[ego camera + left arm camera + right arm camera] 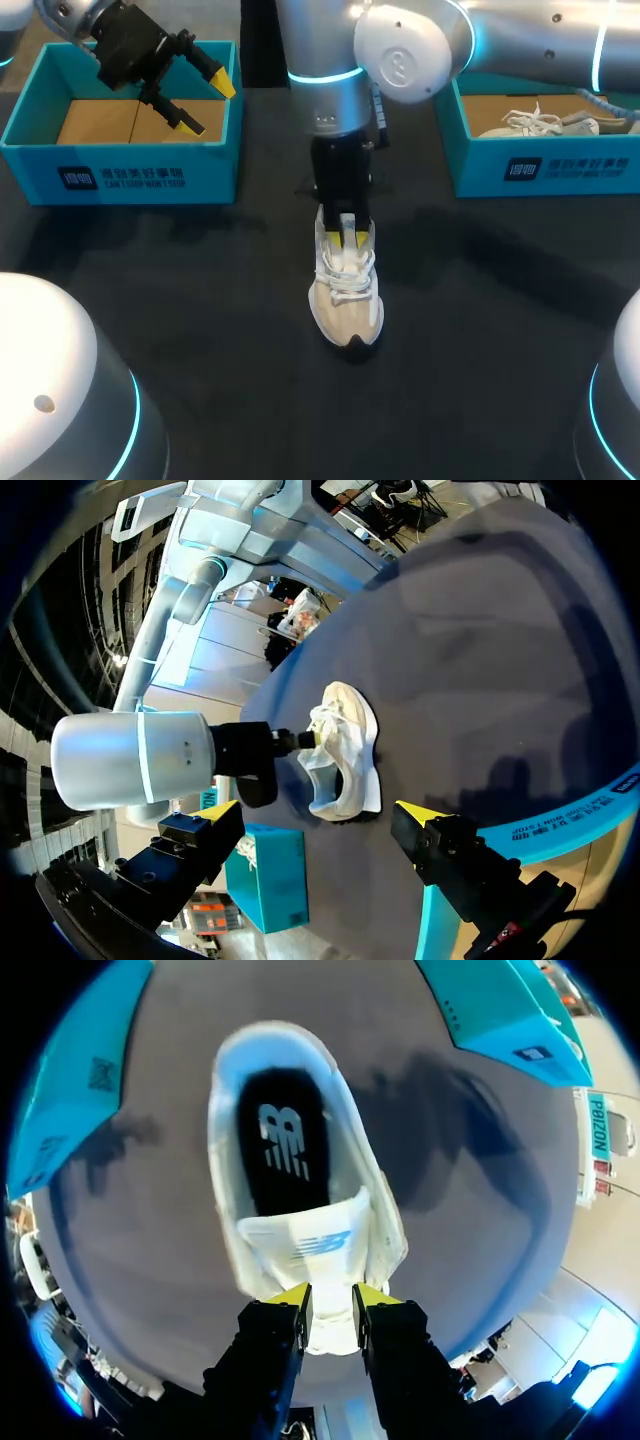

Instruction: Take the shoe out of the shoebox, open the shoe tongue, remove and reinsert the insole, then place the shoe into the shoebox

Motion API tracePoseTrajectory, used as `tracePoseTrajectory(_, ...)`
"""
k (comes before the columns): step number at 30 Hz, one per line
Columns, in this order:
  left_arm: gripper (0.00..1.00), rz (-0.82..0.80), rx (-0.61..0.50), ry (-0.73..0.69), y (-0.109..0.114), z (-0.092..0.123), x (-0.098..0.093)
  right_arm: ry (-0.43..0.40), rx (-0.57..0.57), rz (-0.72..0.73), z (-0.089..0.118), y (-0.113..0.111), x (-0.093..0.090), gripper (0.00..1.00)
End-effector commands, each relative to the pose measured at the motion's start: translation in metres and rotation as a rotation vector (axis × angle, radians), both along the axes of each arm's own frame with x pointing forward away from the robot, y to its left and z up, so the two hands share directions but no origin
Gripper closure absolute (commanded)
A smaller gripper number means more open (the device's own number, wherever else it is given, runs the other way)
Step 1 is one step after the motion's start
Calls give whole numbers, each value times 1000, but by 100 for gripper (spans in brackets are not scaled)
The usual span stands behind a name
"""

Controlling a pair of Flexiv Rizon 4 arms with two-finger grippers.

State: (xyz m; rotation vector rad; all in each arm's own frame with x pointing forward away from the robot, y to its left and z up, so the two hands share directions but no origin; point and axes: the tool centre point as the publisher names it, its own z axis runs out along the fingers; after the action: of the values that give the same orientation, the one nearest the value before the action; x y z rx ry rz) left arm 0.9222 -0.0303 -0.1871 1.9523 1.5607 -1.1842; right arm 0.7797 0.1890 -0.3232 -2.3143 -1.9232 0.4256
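Right now the white laced shoe [346,295] stands on the dark matte table [480,330], between two teal cardboard boxes. The right gripper [330,1305] pinches the pale tongue [310,1245], fingers nearly together, above the black insole [285,1140]. The left gripper [205,100] hangs wide open and empty over the left shoebox [120,175], lined with brown card [100,120]. The right shoebox [540,165] holds a second shoe [545,122].

White shoe [346,295] stands upright mid-frame on the dark surface [480,330], toe toward the bottom, tongue [312,1245] raised, dark insole [283,1150] inside. Open teal shoebox [120,178] sits upper left.
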Motion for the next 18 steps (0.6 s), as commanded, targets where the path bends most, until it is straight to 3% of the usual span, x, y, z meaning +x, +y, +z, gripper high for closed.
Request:
tracePoseTrajectory(1, 0, 2, 3, -3, 0, 0, -2, -52, 61, 16, 9, -3, -4, 73)
tracePoseTrajectory(18, 0, 2, 3, -3, 0, 0, -2, -25, 106, 105, -14, -9, 28, 73)
